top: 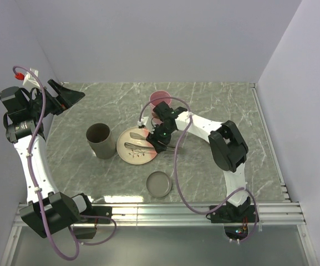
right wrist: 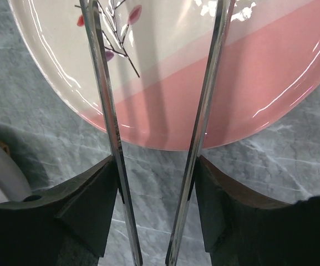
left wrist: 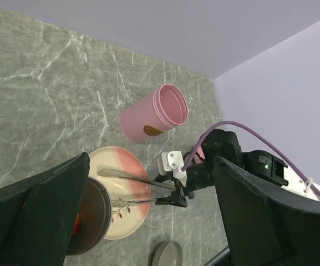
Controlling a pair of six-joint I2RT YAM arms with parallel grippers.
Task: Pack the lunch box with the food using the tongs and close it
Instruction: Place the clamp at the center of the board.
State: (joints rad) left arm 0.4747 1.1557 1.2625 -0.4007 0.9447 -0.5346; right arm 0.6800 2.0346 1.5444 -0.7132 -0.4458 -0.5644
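The silver tongs (top: 139,148) lie low over an empty pink-and-cream plate (top: 125,137), their two arms spread apart. My right gripper (top: 158,136) holds them near the joined end, one finger pressing the outside of each arm (right wrist: 105,111). The lunch box (top: 100,139), a brown cylinder, stands upright left of the plate. A sliver of orange food (left wrist: 76,224) shows inside it. Its grey lid (top: 160,184) lies flat on the table nearer the arm bases. My left gripper (top: 66,95) hangs open, high at the far left, holding nothing.
A pink cup (top: 161,98) stands upright behind the plate, mouth up, with an orange-brown spot (left wrist: 152,131) on its side. The right arm's purple cable (top: 176,166) loops down past the lid. Grey walls close in the marble table.
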